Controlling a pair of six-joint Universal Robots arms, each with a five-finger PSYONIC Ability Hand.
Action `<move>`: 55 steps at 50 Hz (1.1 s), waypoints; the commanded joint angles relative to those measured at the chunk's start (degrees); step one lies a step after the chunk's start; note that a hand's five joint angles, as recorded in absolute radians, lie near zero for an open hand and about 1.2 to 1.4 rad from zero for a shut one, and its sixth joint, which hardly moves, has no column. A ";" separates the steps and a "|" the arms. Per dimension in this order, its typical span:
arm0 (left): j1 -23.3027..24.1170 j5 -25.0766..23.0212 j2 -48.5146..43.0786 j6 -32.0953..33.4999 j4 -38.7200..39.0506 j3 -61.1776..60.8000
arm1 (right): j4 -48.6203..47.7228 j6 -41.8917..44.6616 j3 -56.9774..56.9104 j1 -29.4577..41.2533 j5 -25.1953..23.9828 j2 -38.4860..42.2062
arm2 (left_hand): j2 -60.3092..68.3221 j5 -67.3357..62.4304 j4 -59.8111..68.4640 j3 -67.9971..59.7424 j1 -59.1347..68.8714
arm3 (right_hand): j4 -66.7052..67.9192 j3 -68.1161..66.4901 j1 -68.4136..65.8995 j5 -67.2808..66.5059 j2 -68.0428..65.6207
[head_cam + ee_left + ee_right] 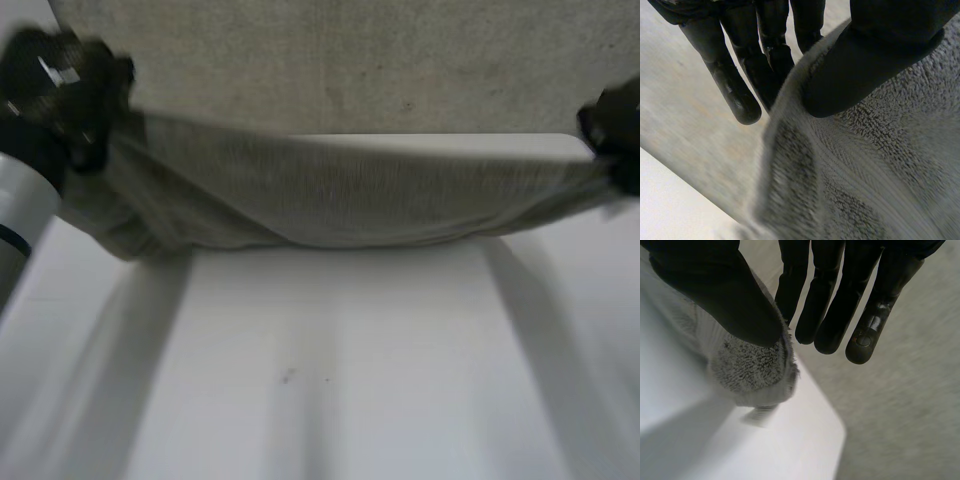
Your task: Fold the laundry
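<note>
A grey towel (330, 195) hangs stretched in the air above the far part of the white table (340, 370), sagging in the middle. My left hand (65, 85) holds its left end, raised high. In the left wrist view the thumb (875, 55) presses the towel's edge (865, 165) against the fingers (765, 60). My right hand (615, 130) holds the towel's right end. In the right wrist view the thumb (725, 290) pinches a towel corner (752, 372) against a finger, while the other fingers (860, 315) stay straight beside it.
Grey carpet floor (350, 65) lies beyond the table's far edge. The table's rounded far right corner (832, 427) sits just below the right hand. The near part of the table is bare.
</note>
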State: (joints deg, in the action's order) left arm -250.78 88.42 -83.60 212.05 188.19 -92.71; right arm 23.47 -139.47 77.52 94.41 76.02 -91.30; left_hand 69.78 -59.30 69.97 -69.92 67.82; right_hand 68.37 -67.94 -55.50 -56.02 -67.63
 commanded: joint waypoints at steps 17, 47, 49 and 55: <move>0.03 -0.09 -32.42 4.68 -35.61 26.18 | 14.42 10.19 -14.22 2.97 2.89 21.84 | 10.22 -10.70 10.03 -10.08 12.18 | 11.63 -12.06 -24.50 -13.98 -12.37; 1.79 7.56 -27.32 -3.92 1.83 32.28 | -33.14 -0.98 -9.25 9.65 9.86 15.36 | 10.22 -10.70 10.03 -10.08 12.18 | 11.63 -12.06 -24.50 -13.98 -12.37; 1.26 7.56 -27.49 -4.36 2.01 28.33 | -33.22 -0.98 -6.70 9.74 9.07 15.45 | 10.22 -10.70 10.03 -10.08 12.18 | 11.63 -12.06 -24.50 -13.98 -12.37; 0.99 7.29 -31.87 -5.25 4.46 15.57 | -32.87 -0.71 5.69 9.48 6.34 19.48 | 10.22 -10.70 10.03 -10.08 12.18 | 11.63 -12.06 -24.50 -13.98 -12.37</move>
State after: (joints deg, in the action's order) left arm -249.36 95.91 -111.23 207.51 190.69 -64.67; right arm -9.83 -140.51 71.93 104.03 84.92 -75.68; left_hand 69.78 -59.74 69.97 -69.92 68.92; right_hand 68.38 -67.94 -55.50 -56.99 -67.63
